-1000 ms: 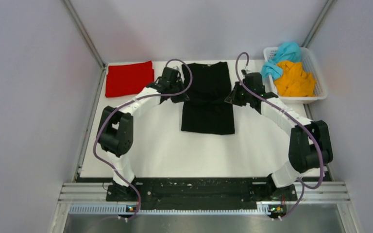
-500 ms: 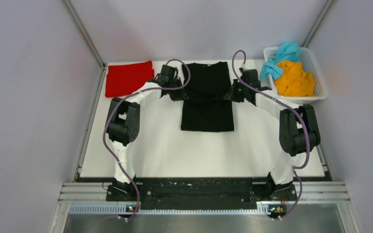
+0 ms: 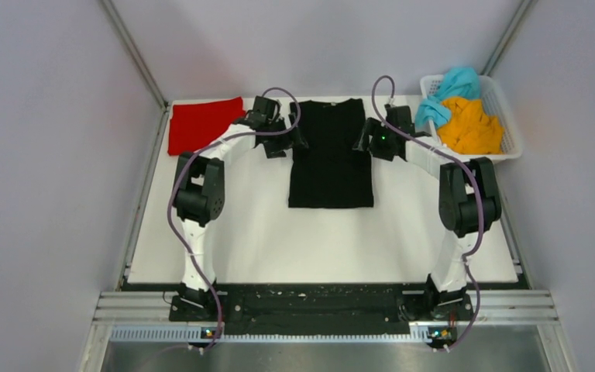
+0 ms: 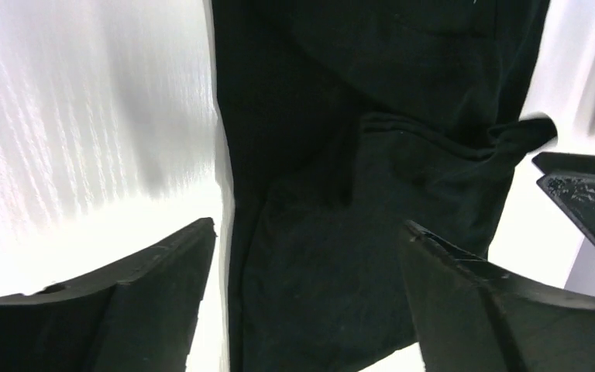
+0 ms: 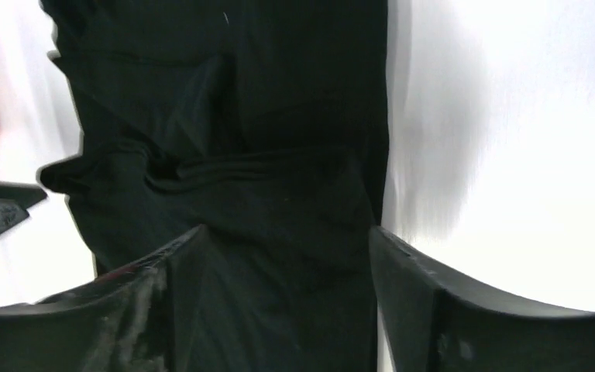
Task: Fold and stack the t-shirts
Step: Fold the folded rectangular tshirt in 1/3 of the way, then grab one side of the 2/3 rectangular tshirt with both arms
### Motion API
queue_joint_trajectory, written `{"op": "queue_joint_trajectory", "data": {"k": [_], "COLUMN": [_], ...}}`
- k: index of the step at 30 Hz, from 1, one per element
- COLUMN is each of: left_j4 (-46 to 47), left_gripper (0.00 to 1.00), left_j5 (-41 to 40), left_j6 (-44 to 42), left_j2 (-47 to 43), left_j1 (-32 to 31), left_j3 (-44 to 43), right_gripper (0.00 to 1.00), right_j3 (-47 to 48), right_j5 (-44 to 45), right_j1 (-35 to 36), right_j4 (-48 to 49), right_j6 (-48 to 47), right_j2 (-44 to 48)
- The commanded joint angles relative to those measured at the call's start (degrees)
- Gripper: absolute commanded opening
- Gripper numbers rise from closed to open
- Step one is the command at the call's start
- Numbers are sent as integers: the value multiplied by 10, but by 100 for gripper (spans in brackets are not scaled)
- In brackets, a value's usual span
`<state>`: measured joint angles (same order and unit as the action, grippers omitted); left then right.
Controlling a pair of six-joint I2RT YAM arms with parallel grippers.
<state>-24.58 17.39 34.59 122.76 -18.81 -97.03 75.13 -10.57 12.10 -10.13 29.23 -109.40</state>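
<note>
The left tool [image 4: 308, 232] has its two black fingers spread, pinching nothing. A black short-sleeved cloth t-shirt [image 4: 372, 155] lies flat on the table just under and ahead of them. The right tool [image 5: 285, 232] is likewise spread and empty-handed over the shirt's opposite long edge.

The tools face each other across the shirt about midway along its length. Its sides lie folded inward into a narrow strip, so this looks like the pause between side folds and the lengthwise fold.

Outward of the left tool lies a folded red cloth t-shirt [image 3: 205, 124], probably the start of the stack. Outward of the right tool, a white plastic mesh basket [image 3: 507, 101] holds a crumpled teal t-shirt [image 3: 455, 84] and an orange t-shirt [image 3: 471, 125].

The white table [image 3: 318, 240] is matte, boxed in by pale grey walls [image 3: 46, 155].
</note>
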Motion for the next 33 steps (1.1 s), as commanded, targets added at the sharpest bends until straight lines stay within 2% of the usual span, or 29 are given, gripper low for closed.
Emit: {"op": "queue_joint_trajectory", "data": {"k": [1,2,3,7,11,16,19,26,30,33], "left_j4": [-6,-2,8,40,73,102,124,159,159,160], "left_gripper": [98,99,99,99,99,99,96,82,70,61], "left_j5": [3,1,0,5,5,2,12,4,3,-1], "left_j6": [-15,-15,-13,4,28,55,66,102,107,109], "left_j2": [-62,-80,-101,-195,-270,-297,-281,-230,-212,-209], "left_j1": [4,4,4,3,-10,-47,-60,-65,-65,-65], "left_j3": [-9,10,38,165,303,392,416,431,428,436], "right_gripper": [92,98,99,99,99,99,99,82,67,59], "right_j3": [32,22,9,-75,-201,-316,-354,-415,-413,-421], "right_j5": [-3,-2,-2,-14,-47,-99,-95,-79,-82,-87], "right_j1": [-4,-4,-4,-4,-3,-3,-4,-3,-4,-4], "right_j4": [4,5,7,17,22,34,38,121,124,123], "right_j6": [-8,-7,-7,5,28,55,62,119,124,130], "right_j2": [27,40,54,127,206,263,278,269,245,242]}}
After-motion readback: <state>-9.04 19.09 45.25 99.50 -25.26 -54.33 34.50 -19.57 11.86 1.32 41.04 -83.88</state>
